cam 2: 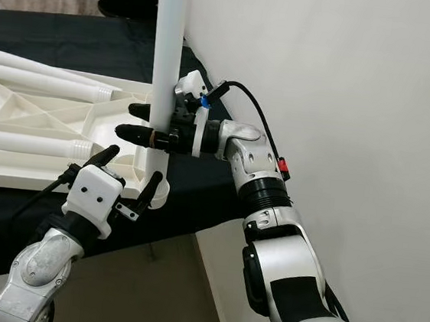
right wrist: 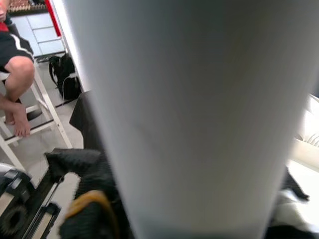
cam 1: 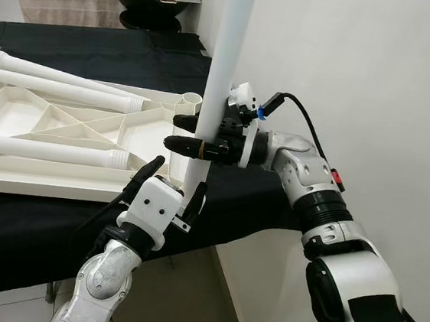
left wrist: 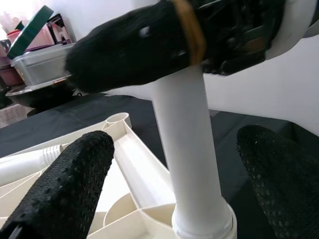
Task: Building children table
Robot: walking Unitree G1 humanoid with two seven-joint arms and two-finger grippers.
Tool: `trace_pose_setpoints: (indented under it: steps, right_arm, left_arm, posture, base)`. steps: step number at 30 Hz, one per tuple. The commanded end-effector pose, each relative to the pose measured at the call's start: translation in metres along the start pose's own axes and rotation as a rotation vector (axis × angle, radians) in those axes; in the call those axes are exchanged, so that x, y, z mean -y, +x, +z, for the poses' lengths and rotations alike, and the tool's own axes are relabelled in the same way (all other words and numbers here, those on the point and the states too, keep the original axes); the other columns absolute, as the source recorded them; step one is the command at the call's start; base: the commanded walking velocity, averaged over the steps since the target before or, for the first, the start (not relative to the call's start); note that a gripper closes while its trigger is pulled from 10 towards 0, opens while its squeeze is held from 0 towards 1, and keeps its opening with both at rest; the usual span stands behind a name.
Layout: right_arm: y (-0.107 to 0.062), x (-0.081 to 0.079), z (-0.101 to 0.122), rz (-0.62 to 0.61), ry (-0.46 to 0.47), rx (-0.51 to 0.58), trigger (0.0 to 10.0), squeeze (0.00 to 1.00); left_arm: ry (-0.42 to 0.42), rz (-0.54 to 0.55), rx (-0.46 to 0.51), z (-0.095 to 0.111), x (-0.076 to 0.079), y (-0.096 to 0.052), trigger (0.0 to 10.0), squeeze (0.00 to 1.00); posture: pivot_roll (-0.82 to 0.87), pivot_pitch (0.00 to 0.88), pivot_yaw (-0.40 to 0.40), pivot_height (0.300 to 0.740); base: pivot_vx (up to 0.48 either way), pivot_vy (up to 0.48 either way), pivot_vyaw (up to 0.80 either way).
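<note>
1. Left eye view: a white table leg (cam 1: 223, 69) stands upright in the near right corner socket of the cream tabletop (cam 1: 65, 126), which lies upside down on a worktop (cam 1: 96, 48) under black cloth. The right end effector (cam 1: 181, 132) is clamped on the table leg, one black finger on each side. The left end effector (cam 1: 174, 184) sits spread apart around the leg's base, its fingers not touching it. Three loose legs (cam 1: 61, 83) lie across the tabletop's ribs
2. Right eye view: same scene; a white wall (cam 2: 346, 82) stands just beside the right arm
3. Left wrist view: the table leg rises from its round socket between the two textured fingers (left wrist: 70, 184), with clear gaps on both sides
4. Right wrist view: the table leg looms close; a person's bare legs (right wrist: 17, 84) rest on a white stool
</note>
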State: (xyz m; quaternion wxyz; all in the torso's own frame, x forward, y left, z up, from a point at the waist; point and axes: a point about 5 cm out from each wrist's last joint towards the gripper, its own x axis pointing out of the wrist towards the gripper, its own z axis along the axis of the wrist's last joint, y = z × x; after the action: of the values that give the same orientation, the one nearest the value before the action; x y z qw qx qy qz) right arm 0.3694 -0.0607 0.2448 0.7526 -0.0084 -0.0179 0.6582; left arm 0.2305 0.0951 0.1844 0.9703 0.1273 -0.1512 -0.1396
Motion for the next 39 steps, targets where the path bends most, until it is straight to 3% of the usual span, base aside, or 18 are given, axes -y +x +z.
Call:
trace_pose_setpoints:
  steps: [1, 8, 11, 12, 13, 16, 19, 23, 28, 29, 30, 31, 32, 33, 34, 35, 36, 39]
  right_arm:
    - [0.006, -0.001, -0.002, 0.002, 0.009, 0.003, 0.0, 0.0]
    - [0.01, 0.006, 0.0, -0.117, -0.005, 0.042, 0.0, 0.0]
    - [0.01, 0.027, -0.002, -0.513, 0.065, 0.073, 0.0, 0.0]
    - [0.01, 0.027, -0.002, -0.513, 0.065, 0.073, 0.0, 0.0]
    - [0.009, 0.032, -0.005, -0.639, 0.074, 0.05, 0.0, 0.0]
    - [-0.018, 0.048, -0.024, -1.189, 0.166, -0.04, 0.0, 0.0]
    - [-0.025, 0.049, -0.028, -1.289, 0.185, -0.058, 0.0, 0.0]
    - [-0.031, 0.044, -0.029, -1.546, 0.282, 0.01, 0.0, 0.0]
    - [-0.018, 0.042, -0.021, -1.508, 0.276, 0.062, 0.5, 0.0]
    - [-0.01, 0.041, -0.017, -1.474, 0.274, 0.083, 10.0, 0.0]
    - [0.002, 0.038, -0.011, -1.417, 0.253, 0.107, 10.0, 0.0]
    - [0.009, 0.037, -0.007, -1.388, 0.232, 0.117, 10.0, 0.79]
    - [0.014, 0.035, -0.005, -1.355, 0.223, 0.129, 10.0, 1.0]
    - [0.014, 0.035, -0.005, -1.355, 0.223, 0.129, 10.0, 1.0]
    - [0.018, 0.034, -0.001, -1.316, 0.198, 0.139, 10.0, 0.72]
    - [0.026, 0.032, 0.005, -1.212, 0.199, 0.171, 10.0, 0.0]
    - [0.026, 0.032, 0.005, -1.212, 0.199, 0.171, 10.0, 0.0]
    - [0.042, 0.025, 0.016, -0.947, 0.259, 0.216, 10.0, 0.0]
  left_arm:
    - [-0.002, -0.004, -0.007, -0.001, 0.003, -0.001, 10.0, 0.0]
    - [-0.005, -0.004, -0.007, 0.0, 0.005, -0.002, 10.0, 0.0]
    - [-0.002, -0.004, -0.007, -0.001, 0.005, -0.003, 10.0, 0.0]
    - [-0.002, -0.004, -0.007, -0.001, 0.005, -0.003, 10.0, 0.0]
    - [-0.001, -0.004, -0.007, -0.001, 0.004, -0.003, 10.0, 0.0]
    - [0.0, -0.005, -0.008, -0.001, 0.004, -0.003, 10.0, 0.0]
    - [0.0, -0.005, -0.009, -0.002, 0.004, -0.003, 10.0, 0.0]
    - [0.002, -0.007, -0.007, -0.001, 0.005, -0.002, 10.0, 0.0]
    - [0.001, -0.008, -0.008, -0.001, 0.005, -0.002, 10.0, 0.0]
    - [0.001, -0.009, -0.008, -0.001, 0.006, -0.002, 10.0, 0.0]
    - [-0.001, -0.011, -0.008, -0.001, 0.006, -0.002, 10.0, 0.0]
    - [-0.002, -0.012, -0.008, -0.001, 0.007, -0.002, 10.0, 0.0]
    - [-0.003, -0.013, -0.007, -0.001, 0.007, -0.002, 10.0, 0.0]
    - [-0.003, -0.013, -0.007, -0.001, 0.007, -0.002, 10.0, 0.0]
    - [-0.003, -0.012, -0.007, -0.001, 0.007, -0.002, 10.0, 0.0]
    - [-0.003, -0.011, -0.008, -0.001, 0.007, -0.002, 10.0, 0.0]
    - [-0.003, -0.011, -0.008, -0.001, 0.007, -0.002, 10.0, 0.0]
    - [-0.004, -0.007, -0.01, -0.002, 0.006, -0.002, 10.0, 0.0]
  posture:
    - [0.09, 0.048, -0.147, 0.74]
    - [0.09, 0.039, -0.148, 0.74]
    - [0.09, 0.026, -0.144, 0.74]
    - [0.09, 0.026, -0.144, 0.74]
    - [0.09, 0.023, -0.146, 0.74]
    - [0.09, 0.017, -0.147, 0.74]
    - [0.09, 0.017, -0.147, 0.74]
    - [0.09, 0.025, -0.149, 0.74]
    - [0.09, 0.026, -0.15, 0.74]
    - [0.09, 0.025, -0.15, 0.74]
    - [0.08, 0.024, -0.149, 0.74]
    - [0.08, 0.029, -0.15, 0.74]
    - [0.08, 0.03, -0.149, 0.74]
    - [0.08, 0.03, -0.149, 0.74]
    - [0.08, 0.033, -0.151, 0.74]
    - [0.09, 0.034, -0.152, 0.74]
    - [0.09, 0.034, -0.152, 0.74]
    - [0.09, 0.037, -0.148, 0.74]
  base:
    - [0.0, 0.0, 0.0]
    - [0.0, 0.0, 0.0]
    - [0.0, 0.0, 0.0]
    - [0.0, 0.0, 0.0]
    - [0.0, 0.0, 0.0]
    - [0.0, 0.0, 0.0]
    - [0.0, 0.0, 0.0]
    - [0.0, 0.0, 0.0]
    - [0.0, 0.0, 0.0]
    - [0.0, 0.0, 0.0]
    - [0.0, 0.0, 0.0]
    - [0.0, 0.0, 0.0]
    - [0.0, 0.0, 0.0]
    - [0.0, 0.0, 0.0]
    - [0.0, 0.0, 0.0]
    - [0.0, 0.0, 0.0]
    - [0.0, 0.0, 0.0]
    - [0.0, 0.0, 0.0]
